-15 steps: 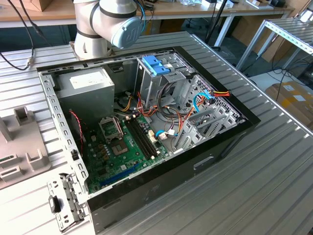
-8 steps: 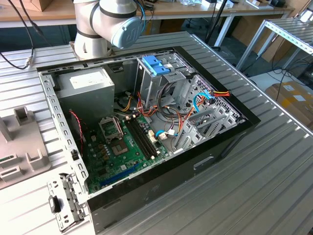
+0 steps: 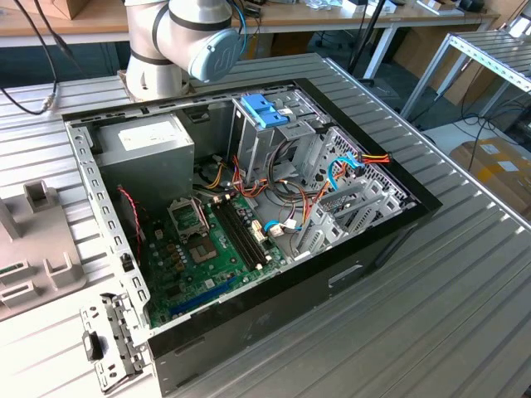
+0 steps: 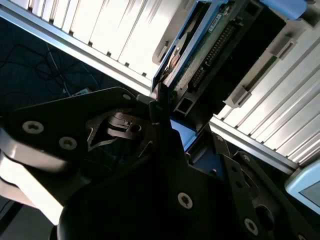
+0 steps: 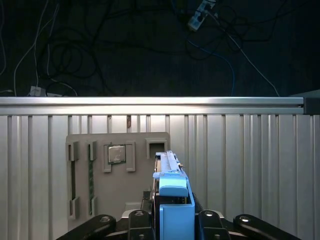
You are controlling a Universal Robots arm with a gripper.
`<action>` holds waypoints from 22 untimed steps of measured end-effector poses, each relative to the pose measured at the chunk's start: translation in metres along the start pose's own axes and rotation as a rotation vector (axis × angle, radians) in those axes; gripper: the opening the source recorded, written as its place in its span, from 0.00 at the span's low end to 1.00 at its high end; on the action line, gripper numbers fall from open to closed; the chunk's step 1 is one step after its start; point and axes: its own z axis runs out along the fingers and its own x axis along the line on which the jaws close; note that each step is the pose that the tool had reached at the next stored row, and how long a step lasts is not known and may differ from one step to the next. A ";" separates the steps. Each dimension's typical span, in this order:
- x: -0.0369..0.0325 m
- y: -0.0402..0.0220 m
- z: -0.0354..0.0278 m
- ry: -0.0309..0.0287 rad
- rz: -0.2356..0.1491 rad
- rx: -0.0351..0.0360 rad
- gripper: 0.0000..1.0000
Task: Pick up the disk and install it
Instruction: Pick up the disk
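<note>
- The tool (image 5: 172,216) is closed on the disk (image 5: 168,162), which stands on edge between its dark fingers (image 5: 141,216) in the first wrist view, above the ribbed metal worktop (image 5: 250,165)
- A light-blue plastic piece (image 5: 175,202) sits against the disk just at the grip
- In the second wrist view the disk (image 4: 200,57) shows its green circuit board and a black pin connector; no label text can be read on it
- Past the disk in the first wrist view lies a flat grey tray (image 5: 117,195) with moulded recesses: one holds a square silver chip (image 5: 116,154), a narrow slot holds a green memory stick (image 5: 91,172)
- In the exterior view an open black computer case (image 3: 348,274) lies on the worktop in the middle of the frame
- Inside it, at the upper left, is a grey power supply (image 3: 149,145) with a white sticker whose print is too small to read
- A green motherboard (image 3: 203,249) fills the lower left of the case
- A metal drive cage with light-blue tabs (image 3: 265,112) stands at the upper middle, with a tangle of coloured cables (image 3: 332,178) to the right of it
- The arm (image 3: 191,37) rises behind the case at the top of the frame
- A small metal bracket (image 3: 112,340) lies on the worktop at the lower left, just outside the case
</note>
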 end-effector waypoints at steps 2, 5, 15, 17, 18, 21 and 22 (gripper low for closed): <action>-0.0001 0.0000 -0.0032 0.0000 0.000 0.0001 0.37; -0.0003 0.0002 -0.0080 0.0000 0.000 0.0000 0.37; -0.0007 0.0004 -0.0215 -0.0001 0.000 0.0000 0.37; -0.0008 0.0004 -0.0233 -0.0001 0.000 0.0000 0.37; -0.0008 0.0004 -0.0243 -0.0001 0.000 0.0000 0.37; -0.0009 0.0005 -0.0271 -0.0002 0.000 0.0000 0.37; -0.0010 0.0005 -0.0280 -0.0002 0.000 0.0000 0.37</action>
